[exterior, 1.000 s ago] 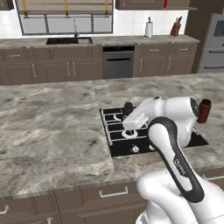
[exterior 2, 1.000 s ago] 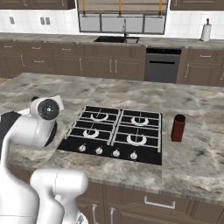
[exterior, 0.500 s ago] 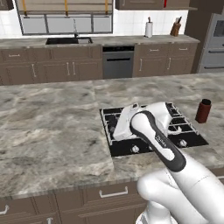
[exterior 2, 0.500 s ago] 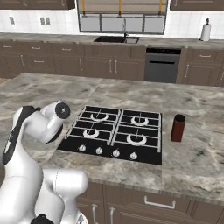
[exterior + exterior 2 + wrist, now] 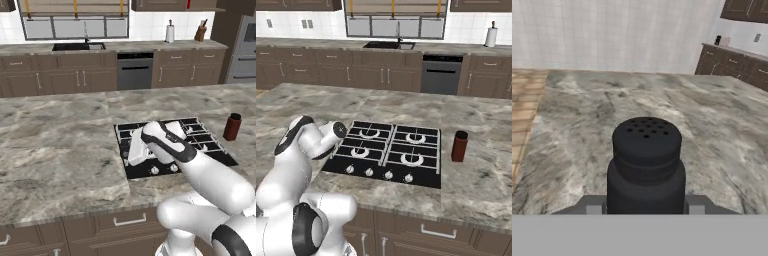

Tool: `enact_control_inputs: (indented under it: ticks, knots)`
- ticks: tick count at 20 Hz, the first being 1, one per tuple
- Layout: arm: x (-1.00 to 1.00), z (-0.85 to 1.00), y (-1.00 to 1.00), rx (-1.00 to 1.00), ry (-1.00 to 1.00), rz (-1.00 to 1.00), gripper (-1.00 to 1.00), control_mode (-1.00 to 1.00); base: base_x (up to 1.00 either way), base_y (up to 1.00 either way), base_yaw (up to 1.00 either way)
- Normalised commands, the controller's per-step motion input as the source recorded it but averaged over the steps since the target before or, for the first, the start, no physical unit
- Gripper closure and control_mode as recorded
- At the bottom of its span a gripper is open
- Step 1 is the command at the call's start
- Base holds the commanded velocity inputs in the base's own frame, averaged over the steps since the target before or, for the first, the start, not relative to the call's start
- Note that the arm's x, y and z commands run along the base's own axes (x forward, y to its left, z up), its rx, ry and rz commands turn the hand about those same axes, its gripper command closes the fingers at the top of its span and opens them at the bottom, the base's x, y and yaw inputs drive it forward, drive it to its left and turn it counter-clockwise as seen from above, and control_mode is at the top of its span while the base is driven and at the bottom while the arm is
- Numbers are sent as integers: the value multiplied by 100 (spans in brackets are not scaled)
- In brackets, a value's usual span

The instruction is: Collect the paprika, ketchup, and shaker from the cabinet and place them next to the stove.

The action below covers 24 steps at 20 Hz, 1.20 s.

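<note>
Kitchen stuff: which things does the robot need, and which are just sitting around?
Needed:
shaker, held in the end effector
paprika, standing right of the stove
stove

Just around:
paper towel roll
knife block
sink

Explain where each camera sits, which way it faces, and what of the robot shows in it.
Left base view: behind the arm to its left, facing the stove and paprika; the arm rises from the lower right.
Right base view: behind to its right, facing the same stove and paprika; the arm rises from the lower left.
Hand view: on the hand, looking across the marble counter; the hand is shut on the shaker.
Both base views share the stove, the paprika and the back-wall sink.
</note>
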Motion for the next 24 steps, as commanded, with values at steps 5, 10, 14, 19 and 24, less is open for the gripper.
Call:
enact_control_inputs:
  ticks: [5, 10, 14, 19, 24]
  knots:
    - [52, -46, 0, 0, 1, 8, 100, -100, 0, 0, 0]
    - [55, -43, 0, 0, 0, 7, 100, -100, 0, 0, 0]
    - [62, -40, 3, 0, 0, 6, 100, -100, 0, 0, 0]
    - [62, -42, 14, 0, 0, 5, 100, -100, 0, 0, 0]
    - [47, -48, 38, -2, -1, 2, 100, -100, 0, 0, 0]
